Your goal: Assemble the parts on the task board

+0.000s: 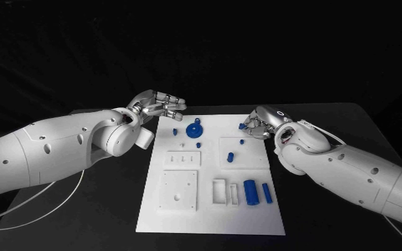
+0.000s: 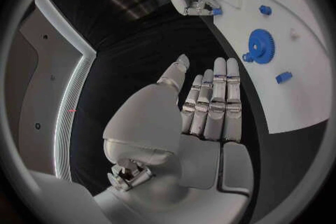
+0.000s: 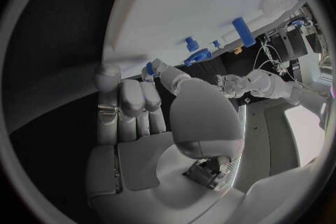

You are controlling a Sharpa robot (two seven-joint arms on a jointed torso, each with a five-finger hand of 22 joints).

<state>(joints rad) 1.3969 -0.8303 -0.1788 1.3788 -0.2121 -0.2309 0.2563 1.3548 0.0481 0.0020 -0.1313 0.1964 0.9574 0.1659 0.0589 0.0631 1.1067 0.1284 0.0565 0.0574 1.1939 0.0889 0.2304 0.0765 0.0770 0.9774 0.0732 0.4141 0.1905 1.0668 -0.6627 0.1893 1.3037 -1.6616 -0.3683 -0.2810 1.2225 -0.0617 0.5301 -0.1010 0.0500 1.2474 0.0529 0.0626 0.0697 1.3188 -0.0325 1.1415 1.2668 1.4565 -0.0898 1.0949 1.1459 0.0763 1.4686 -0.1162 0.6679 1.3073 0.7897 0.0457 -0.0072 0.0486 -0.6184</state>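
The right hand is at the far right corner of the task board and pinches a small blue part between its fingertips, just above the board's edge; the left wrist view also shows this part at the tips of that hand. I judge that the step in hand is to carry this piece to its place and set it in. To do this well, the hand should keep the pinch firm but light, hold the piece upright over its seat, and lower it slowly without touching the blue gear or the small pegs near it. The right arm comes in low from the side with the wrist bent, the fingers curling down toward the board. The left hand hovers beside the far left corner, off the board above the black counter; its fingers lie straight and pressed together, holding nothing. Other blue parts, such as two cylinders, lie in the near part of the board.
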